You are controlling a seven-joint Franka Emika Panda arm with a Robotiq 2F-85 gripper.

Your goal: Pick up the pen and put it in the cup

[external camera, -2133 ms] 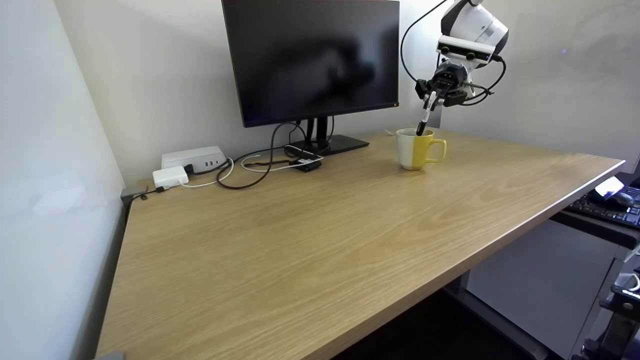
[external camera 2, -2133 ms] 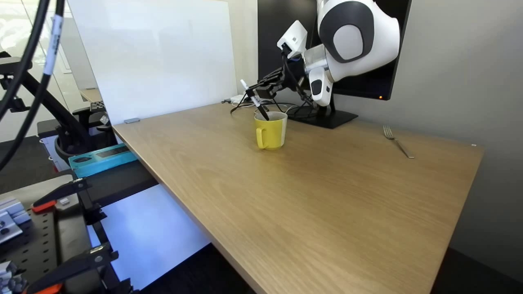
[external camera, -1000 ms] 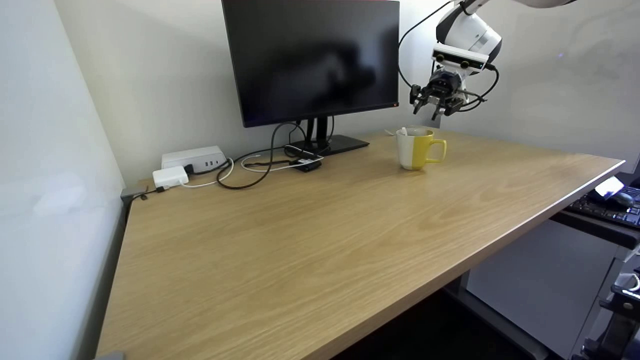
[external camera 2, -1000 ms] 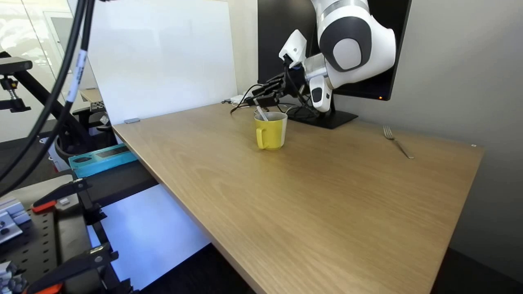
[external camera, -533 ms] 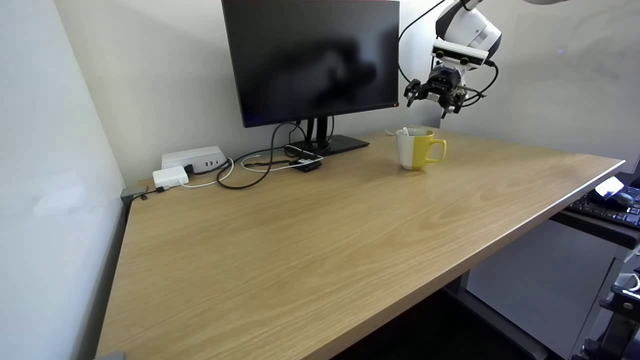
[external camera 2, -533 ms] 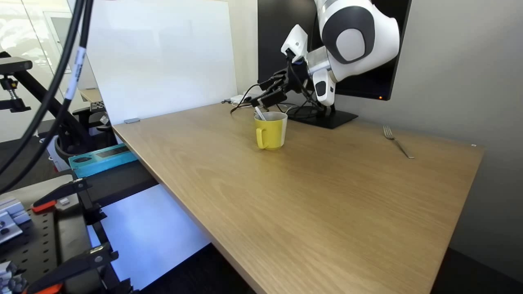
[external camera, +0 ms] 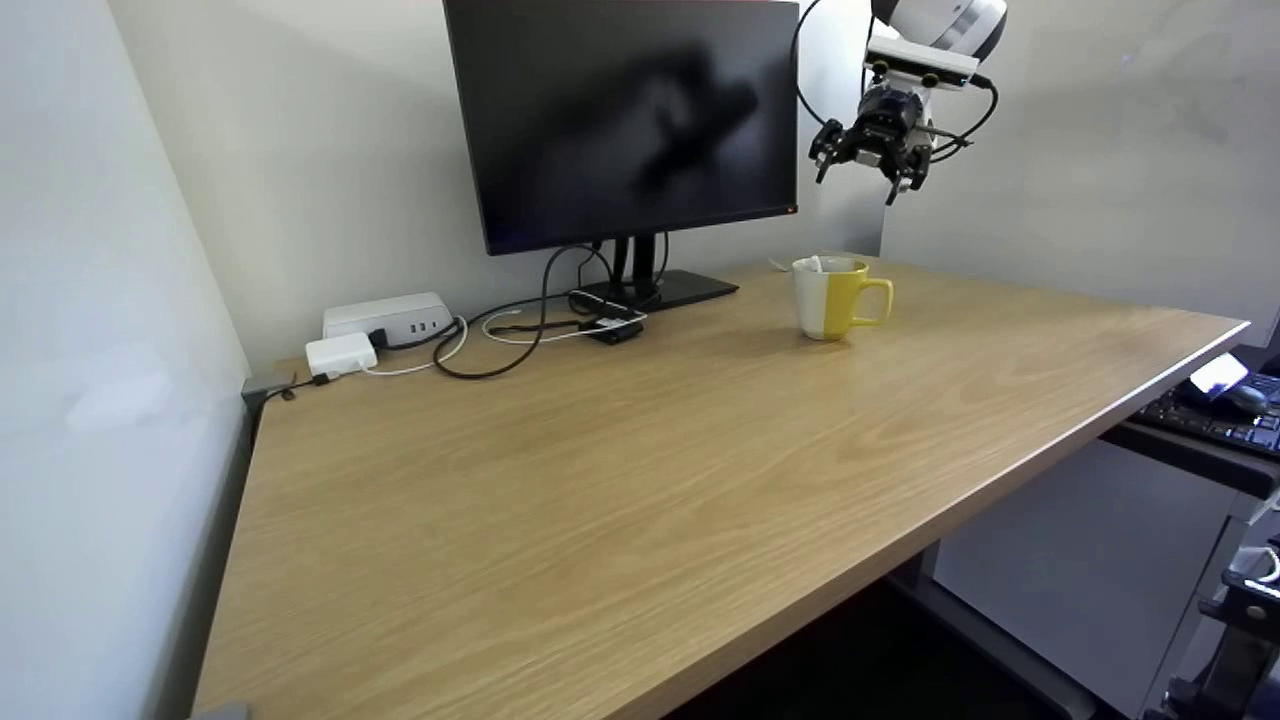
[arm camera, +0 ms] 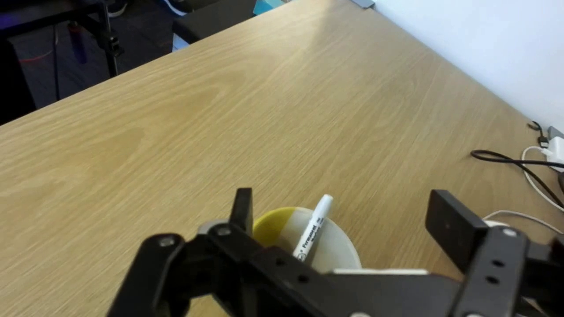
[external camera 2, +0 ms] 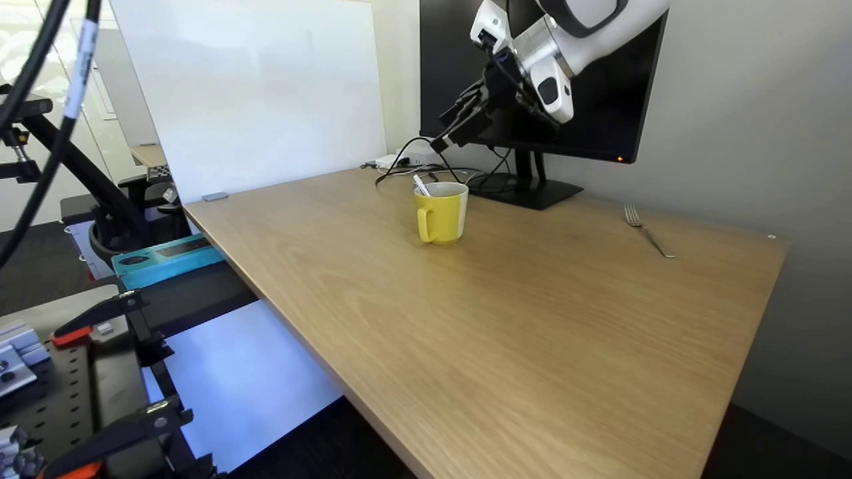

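Note:
The pen, a white marker with black lettering, leans inside the cup; its top end pokes above the rim and its lower end is hidden. In both exterior views the yellow-and-white cup stands upright on the table, the pen's white tip showing at the rim. My gripper hangs in the air above the cup, apart from it. Its jaws are spread wide with nothing between them. In the wrist view the near part of the cup is covered by the gripper's own body.
A black monitor stands at the back, near the arm. Loose cables and a white box lie along the wall. A fork rests on the table. A white board borders one side.
Two seconds ago my gripper held the pen, dark end down, over the cup. It has let go, the pen has dropped into the cup, and the gripper has opened wide and risen.

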